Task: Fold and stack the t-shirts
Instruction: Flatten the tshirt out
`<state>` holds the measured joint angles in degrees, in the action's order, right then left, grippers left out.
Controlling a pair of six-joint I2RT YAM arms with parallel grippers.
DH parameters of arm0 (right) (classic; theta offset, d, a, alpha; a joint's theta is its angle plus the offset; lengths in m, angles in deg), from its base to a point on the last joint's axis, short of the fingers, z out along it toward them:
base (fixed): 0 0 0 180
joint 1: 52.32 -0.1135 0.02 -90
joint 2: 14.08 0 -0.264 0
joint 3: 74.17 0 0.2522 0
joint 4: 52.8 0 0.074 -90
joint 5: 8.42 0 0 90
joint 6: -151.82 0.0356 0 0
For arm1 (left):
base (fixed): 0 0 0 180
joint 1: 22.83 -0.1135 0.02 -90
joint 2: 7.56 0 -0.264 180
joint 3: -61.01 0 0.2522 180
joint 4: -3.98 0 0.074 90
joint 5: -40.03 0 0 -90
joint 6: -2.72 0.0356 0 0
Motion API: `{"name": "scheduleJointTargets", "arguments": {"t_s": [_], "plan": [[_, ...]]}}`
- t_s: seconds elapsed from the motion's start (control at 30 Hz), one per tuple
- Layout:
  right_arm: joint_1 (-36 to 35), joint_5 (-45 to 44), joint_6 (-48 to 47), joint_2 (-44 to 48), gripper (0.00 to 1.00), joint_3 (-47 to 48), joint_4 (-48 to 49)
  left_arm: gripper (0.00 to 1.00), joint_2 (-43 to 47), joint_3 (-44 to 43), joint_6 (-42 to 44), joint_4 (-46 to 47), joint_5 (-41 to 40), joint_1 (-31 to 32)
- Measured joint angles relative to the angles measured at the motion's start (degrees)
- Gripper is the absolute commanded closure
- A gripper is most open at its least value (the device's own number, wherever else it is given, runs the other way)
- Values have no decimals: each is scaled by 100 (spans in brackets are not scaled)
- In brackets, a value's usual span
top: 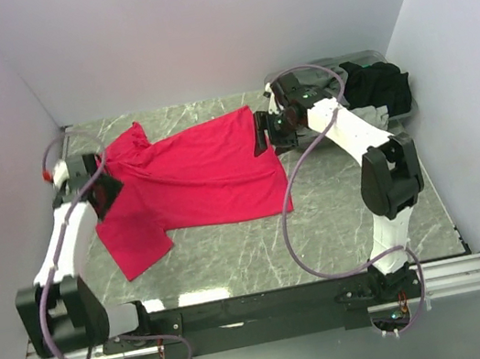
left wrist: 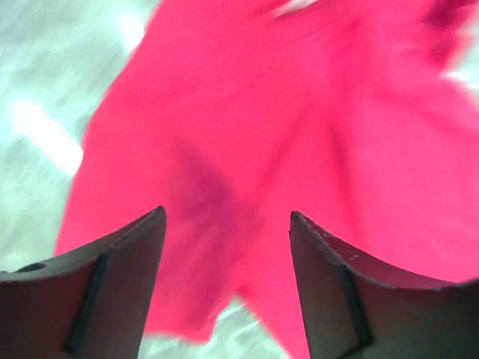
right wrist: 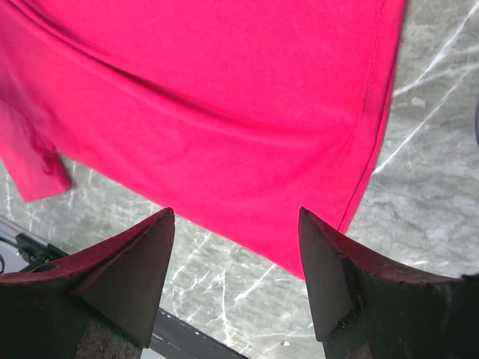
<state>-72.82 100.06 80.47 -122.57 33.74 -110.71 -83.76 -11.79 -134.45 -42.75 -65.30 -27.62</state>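
Note:
A bright pinkish-red t-shirt (top: 194,183) lies spread out on the marble table, one sleeve toward the front left. My left gripper (top: 102,187) hangs over its left edge, by the collar end. In the left wrist view the left gripper (left wrist: 227,215) stands open above blurred red cloth (left wrist: 299,134), nothing between its fingers. My right gripper (top: 262,134) is over the middle of the shirt's right edge. In the right wrist view the right gripper (right wrist: 236,213) is open over the edge of the red cloth (right wrist: 224,112). Black t-shirts (top: 381,85) lie bunched at the back right.
A grey plastic tub (top: 365,55) stands at the back right corner and holds the black cloth. White walls close in the table on the left, back and right. Bare marble (top: 358,214) shows in front of the shirt and to its right.

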Motion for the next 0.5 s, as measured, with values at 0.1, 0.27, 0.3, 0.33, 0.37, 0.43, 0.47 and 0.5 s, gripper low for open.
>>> {"name": "scheduleJointTargets", "arguments": {"t_s": [0.1, 0.27, 0.3, 0.33, 0.37, 0.43, 0.47, 0.5], "plan": [[0, 15, 15, 103, 27, -79, -2, 34, 586, 737, -638, -431, -184, 0], [0, 68, 17, 103, 27, -170, -13, 38, 1303, 1554, -1700, -1115, -367, 0], [0, 81, 15, 103, 27, -184, -4, 38, 1427, 1648, -1880, -1233, -415, 0], [0, 96, 15, 103, 27, -192, -11, 39, 1513, 1720, -2017, -1287, -439, 0], [2, 111, 15, 103, 27, -192, -4, 41, 1589, 1803, -2177, -1368, -476, 0], [2, 127, 11, 103, 27, -192, -4, 41, 1641, 1954, -2498, -1502, -516, 0], [2, 131, 11, 103, 27, -195, -4, 41, 1635, 2017, -2625, -1539, -514, 0], [9, 142, 4, 98, 27, -192, -4, 41, 1624, 2096, -2767, -1576, -509, 0]]}}
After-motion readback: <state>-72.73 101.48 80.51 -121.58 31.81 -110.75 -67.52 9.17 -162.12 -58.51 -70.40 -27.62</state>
